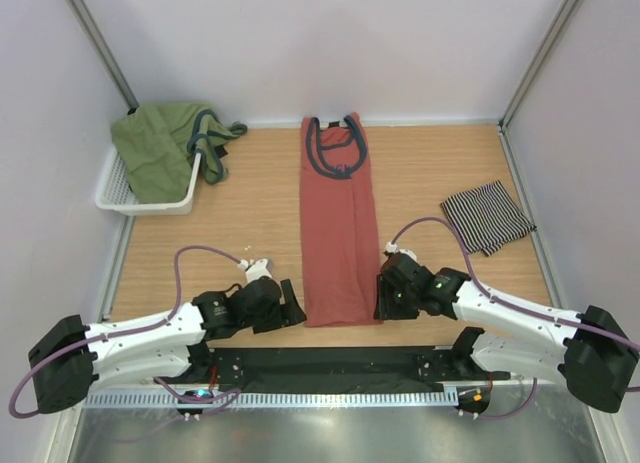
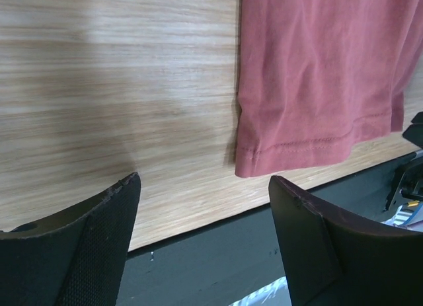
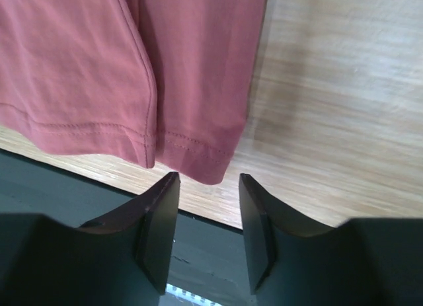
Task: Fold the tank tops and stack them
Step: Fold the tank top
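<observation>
The salmon-red tank top [image 1: 338, 223], folded lengthwise into a long strip, lies flat down the middle of the table with its dark teal neck trim at the far end. My left gripper [image 1: 294, 312] [image 2: 205, 184] stands open just left of the near hem corner [image 2: 248, 166], nothing between its fingers. On the other side, my right gripper [image 1: 384, 303] [image 3: 208, 180] is open at the right hem corner [image 3: 210, 167], which lies just beyond its fingertips. The striped tank top [image 1: 487, 216] lies folded at the right.
A white basket [image 1: 140, 205] at the back left holds a green garment [image 1: 160, 148] with dark trim spilling over its rim. The table's near edge and a dark strip [image 2: 218, 253] lie right under both grippers. Walls close in on three sides.
</observation>
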Robot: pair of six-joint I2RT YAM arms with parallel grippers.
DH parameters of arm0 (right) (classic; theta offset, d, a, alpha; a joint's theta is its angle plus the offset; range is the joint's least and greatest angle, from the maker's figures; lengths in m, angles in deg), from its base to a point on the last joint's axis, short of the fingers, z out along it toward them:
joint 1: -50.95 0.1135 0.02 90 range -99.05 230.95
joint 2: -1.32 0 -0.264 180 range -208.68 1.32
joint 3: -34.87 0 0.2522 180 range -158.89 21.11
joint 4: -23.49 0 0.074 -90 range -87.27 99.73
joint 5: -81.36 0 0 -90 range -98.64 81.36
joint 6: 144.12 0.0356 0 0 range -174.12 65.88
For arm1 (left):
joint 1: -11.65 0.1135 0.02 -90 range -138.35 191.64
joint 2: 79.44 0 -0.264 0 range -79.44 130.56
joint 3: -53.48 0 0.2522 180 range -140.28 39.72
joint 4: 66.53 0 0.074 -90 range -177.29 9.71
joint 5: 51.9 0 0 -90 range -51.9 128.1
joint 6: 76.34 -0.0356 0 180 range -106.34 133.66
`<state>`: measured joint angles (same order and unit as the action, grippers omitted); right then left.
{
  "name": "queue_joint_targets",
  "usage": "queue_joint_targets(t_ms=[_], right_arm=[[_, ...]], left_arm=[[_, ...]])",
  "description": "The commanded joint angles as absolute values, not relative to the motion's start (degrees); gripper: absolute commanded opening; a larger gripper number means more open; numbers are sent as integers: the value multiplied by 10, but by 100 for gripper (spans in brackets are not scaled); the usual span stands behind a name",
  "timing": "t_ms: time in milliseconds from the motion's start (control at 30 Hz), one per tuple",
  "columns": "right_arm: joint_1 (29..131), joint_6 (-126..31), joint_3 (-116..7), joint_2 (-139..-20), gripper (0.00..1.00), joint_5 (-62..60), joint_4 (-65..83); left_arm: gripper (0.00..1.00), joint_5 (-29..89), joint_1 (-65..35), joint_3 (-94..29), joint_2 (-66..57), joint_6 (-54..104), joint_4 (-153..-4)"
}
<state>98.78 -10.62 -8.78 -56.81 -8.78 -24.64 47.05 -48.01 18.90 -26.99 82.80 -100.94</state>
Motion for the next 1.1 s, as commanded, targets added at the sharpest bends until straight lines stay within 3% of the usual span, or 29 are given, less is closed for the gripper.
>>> queue_joint_targets(t_ms=[0,67,400,467,500,533,600,800,900,967,1000,1067], right_arm=[[1018,-45,-77,-580,46,-122,-230],[1020,-32,-73,-582,41,-116,-217],[1032,-17,-64,-596,44,-141,-205],[1032,-16,-57,-606,39,-136,-185],[1032,-14,-51,-611,33,-129,-178],[1033,-13,-49,-614,19,-124,-172],[1040,-8,-46,-620,11,-122,-165],[1054,-4,-41,-616,2,-116,-160],[1057,2,-36,-616,1,-116,-151],[1059,4,-36,-614,1,-115,-151],[1060,4,-38,-612,1,-116,-152],[1060,5,-43,-607,1,-118,-160]], left_arm=[[78,482,-494,174,-250,849,-980],[77,482,-498,173,-242,855,-971],[70,472,-507,168,-195,865,-925],[66,471,-511,163,-177,869,-915],[65,471,-512,163,-171,870,-911],[61,468,-513,163,-167,874,-908],[59,465,-514,163,-155,876,-896],[48,467,-516,169,-141,887,-889],[40,469,-517,174,-139,893,-888],[29,471,-517,176,-138,893,-888],[17,471,-517,176,-139,893,-889],[4,470,-517,174,-143,892,-893]])
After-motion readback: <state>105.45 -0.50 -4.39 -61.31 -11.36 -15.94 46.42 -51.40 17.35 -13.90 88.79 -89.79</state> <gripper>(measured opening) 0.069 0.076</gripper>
